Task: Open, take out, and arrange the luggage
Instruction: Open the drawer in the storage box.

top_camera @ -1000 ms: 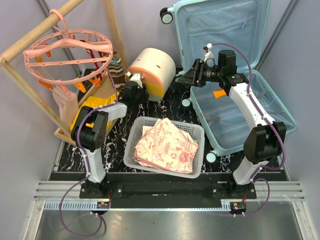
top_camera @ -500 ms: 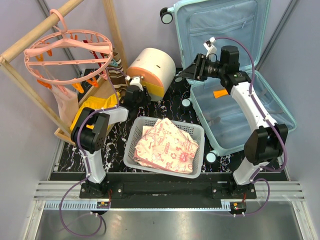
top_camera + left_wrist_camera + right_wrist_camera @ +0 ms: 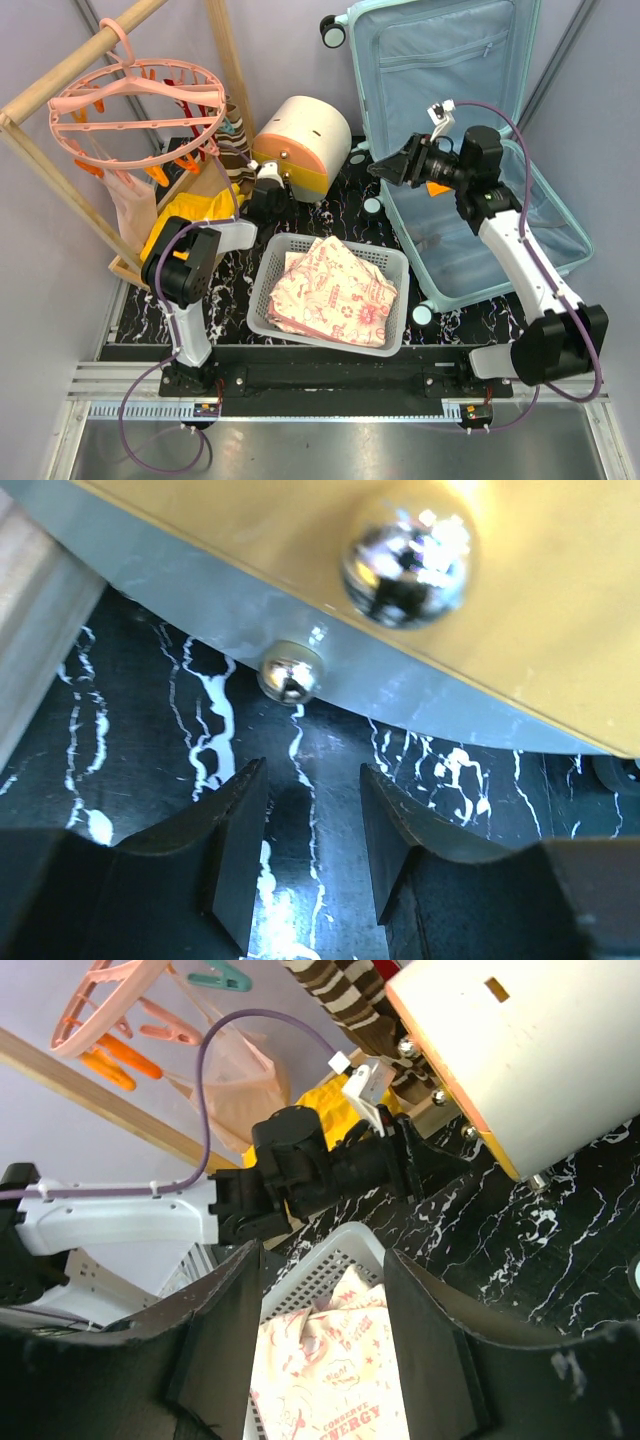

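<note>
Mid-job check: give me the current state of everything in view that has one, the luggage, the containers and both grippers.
luggage: open, lid raised at the back.
basket: holding folded patterned cloth.
drawer box: drawers look shut.
round hanger: hung on the wooden rail.
left gripper: open, empty, facing the drawer box knobs.
right gripper: open, empty, in the air beside the luggage.
</note>
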Motion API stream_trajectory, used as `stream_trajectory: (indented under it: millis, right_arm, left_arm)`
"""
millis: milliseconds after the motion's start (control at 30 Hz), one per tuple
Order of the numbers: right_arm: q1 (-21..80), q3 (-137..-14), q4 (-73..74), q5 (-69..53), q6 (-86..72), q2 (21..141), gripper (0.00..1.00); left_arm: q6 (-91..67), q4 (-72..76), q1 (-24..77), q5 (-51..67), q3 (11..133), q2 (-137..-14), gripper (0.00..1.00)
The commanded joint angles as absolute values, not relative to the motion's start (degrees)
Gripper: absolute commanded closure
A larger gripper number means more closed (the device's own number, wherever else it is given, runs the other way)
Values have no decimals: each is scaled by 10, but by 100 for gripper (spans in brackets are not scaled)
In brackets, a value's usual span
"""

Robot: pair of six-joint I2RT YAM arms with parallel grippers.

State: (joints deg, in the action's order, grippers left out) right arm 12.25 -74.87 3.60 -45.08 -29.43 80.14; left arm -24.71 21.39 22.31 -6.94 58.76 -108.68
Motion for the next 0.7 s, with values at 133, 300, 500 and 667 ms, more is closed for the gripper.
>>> stream_trajectory:
  millis: [133,300,500,667]
  right_arm:
    - [121,-677,-38,-460,-313,723,41]
    - [121,-674,-38,-456,-308,709,40]
    - [121,-673,-38,-461,-305,713,41]
    - [121,-674,-37,-461,-301,714,41]
  left_arm:
    - [-257,229,203,-77,618,-1077,53]
    - [-251,206,198,-45,651,-1098,53]
    - [-252,187,192,-37,684,-1120,55]
    - [-255,171,189,-33,699,-1129,57]
